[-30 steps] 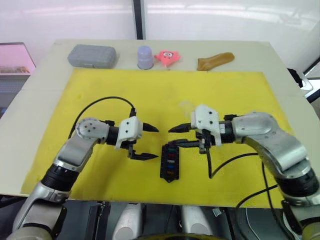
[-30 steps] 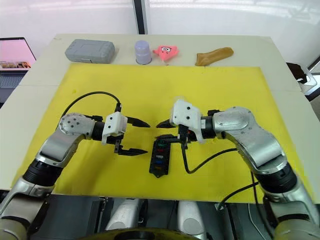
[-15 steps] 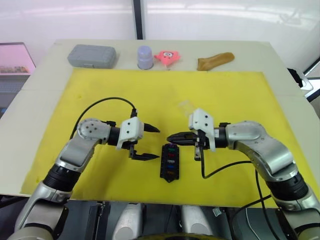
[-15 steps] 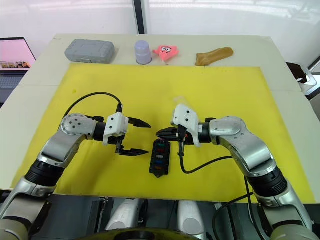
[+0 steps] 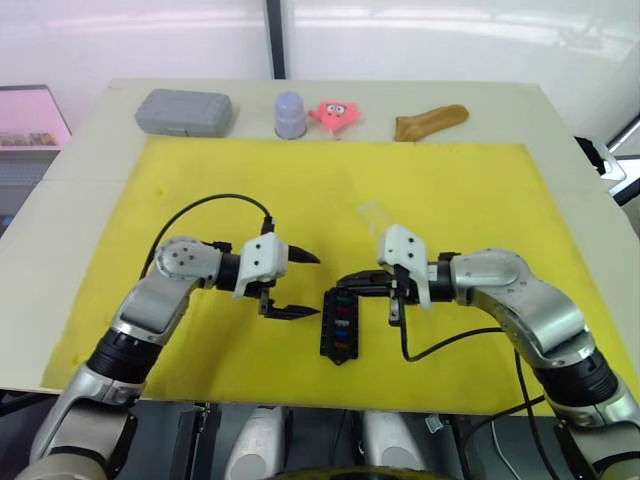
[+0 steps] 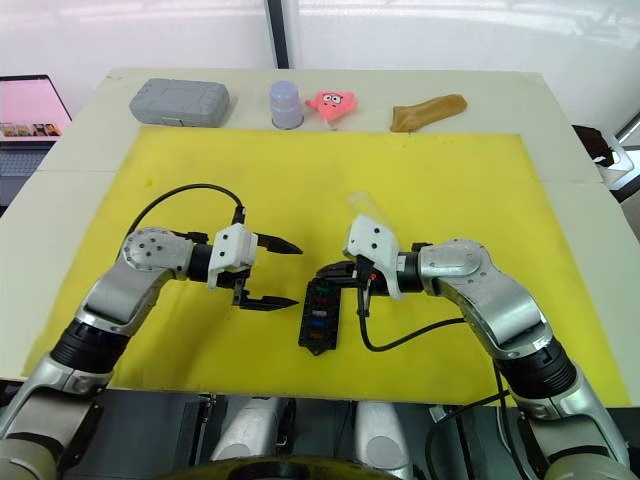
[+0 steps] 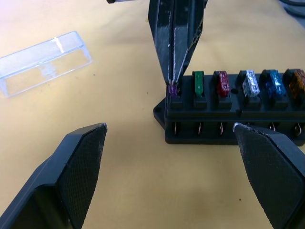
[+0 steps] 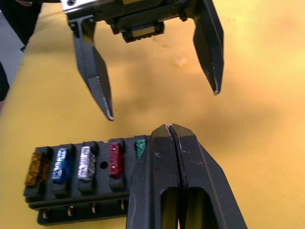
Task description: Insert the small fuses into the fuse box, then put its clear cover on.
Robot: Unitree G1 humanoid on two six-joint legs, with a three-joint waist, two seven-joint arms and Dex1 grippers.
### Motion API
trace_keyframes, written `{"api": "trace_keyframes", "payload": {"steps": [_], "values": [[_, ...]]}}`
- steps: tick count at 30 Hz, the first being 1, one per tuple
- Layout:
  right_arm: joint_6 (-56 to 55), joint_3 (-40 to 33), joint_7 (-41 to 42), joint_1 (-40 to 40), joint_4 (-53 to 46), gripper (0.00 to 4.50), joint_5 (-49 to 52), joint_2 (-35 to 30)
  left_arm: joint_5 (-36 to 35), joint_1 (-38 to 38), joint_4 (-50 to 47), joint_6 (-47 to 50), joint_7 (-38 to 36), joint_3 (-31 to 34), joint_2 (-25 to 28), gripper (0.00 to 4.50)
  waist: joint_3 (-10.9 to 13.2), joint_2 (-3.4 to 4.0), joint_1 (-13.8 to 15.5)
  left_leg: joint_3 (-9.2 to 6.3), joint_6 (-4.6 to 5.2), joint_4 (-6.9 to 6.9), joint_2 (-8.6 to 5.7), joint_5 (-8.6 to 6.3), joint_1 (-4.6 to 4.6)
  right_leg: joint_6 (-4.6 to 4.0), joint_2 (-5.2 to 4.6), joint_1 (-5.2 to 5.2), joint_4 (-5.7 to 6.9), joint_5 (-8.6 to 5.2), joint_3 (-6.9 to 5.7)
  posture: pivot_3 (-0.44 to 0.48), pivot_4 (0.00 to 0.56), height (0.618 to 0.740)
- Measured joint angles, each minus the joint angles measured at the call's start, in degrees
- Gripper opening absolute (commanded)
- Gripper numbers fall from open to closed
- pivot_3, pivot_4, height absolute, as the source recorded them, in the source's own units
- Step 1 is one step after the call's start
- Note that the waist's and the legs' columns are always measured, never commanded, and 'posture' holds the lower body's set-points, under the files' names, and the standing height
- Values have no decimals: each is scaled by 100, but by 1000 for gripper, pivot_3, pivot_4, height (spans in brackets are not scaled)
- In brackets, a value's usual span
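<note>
We see the black fuse box (image 5: 339,324) lying on the yellow mat (image 5: 470,190), its long axis running from 12 to 6 o'clock. Our right gripper (image 7: 172,82) is the nearer tool: its fingers are pressed together, tips touching the purple fuse (image 7: 173,89) at the box's 12 o'clock end slot, beside the green fuse (image 7: 198,82). Five other fuses already sit in a row. Our left gripper (image 5: 293,284) hangs spread wide at the box's 9 o'clock side, holding nothing. The clear cover (image 7: 44,63) lies on the mat at about 1 o'clock from the box. Compared with a second ago, the right gripper has closed and come down onto the box end.
</note>
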Motion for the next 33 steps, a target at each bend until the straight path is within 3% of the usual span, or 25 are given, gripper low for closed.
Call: {"api": "trace_keyframes", "payload": {"steps": [33], "values": [[373,77,-134,147,-361,22,42,-241,104,-261,212,-50,-114,-187,-115,4500,-4,0,9,-3,1,4,-2,0,4,2,-1,9,0,1,-2,0,150,740]]}}
